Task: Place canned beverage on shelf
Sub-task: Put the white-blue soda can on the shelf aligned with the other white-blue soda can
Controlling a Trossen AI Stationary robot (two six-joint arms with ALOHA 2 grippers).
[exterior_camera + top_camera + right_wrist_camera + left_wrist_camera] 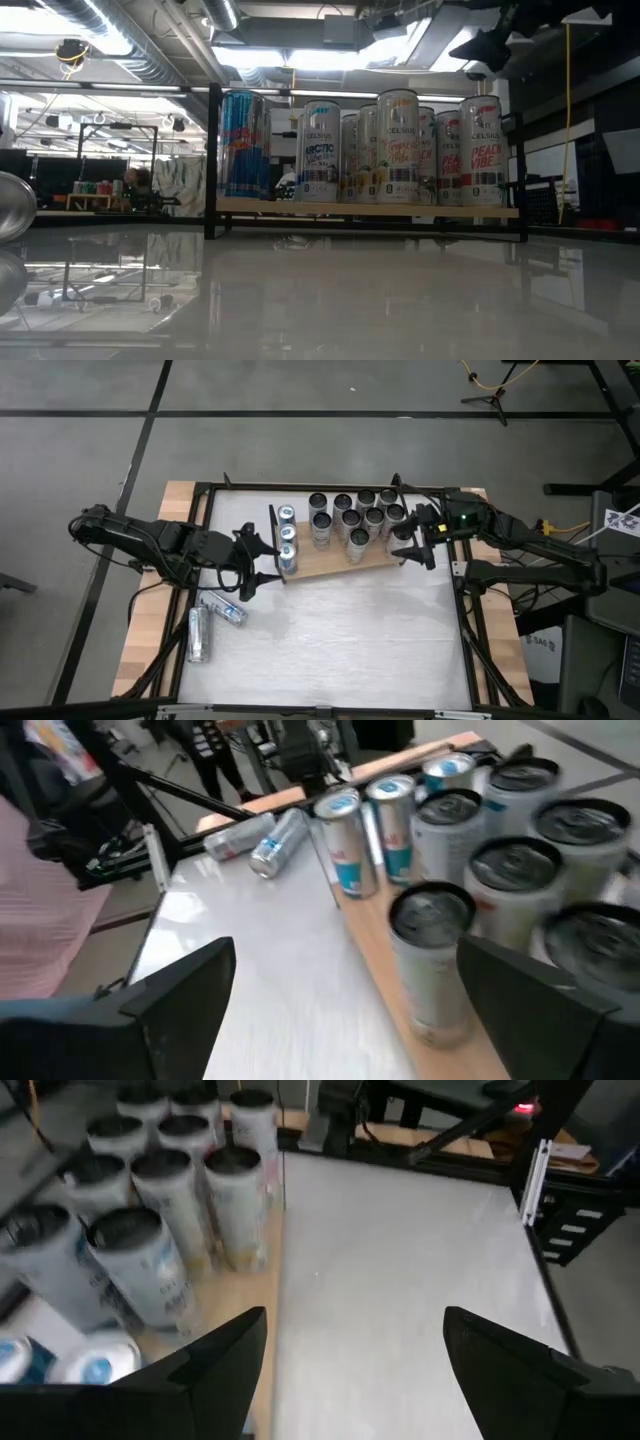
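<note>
On the near side and outward of the left gripper (262, 560), spread and empty beside the shelf (330, 565): two loose cans (212, 622) lying flat on the desk (350, 640), far from the right gripper (413, 540), spread too.

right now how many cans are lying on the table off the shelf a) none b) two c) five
b, two cans lie on their sides on the white table, near the left gripper, apart from the shelf where the rest stand upright.
</note>
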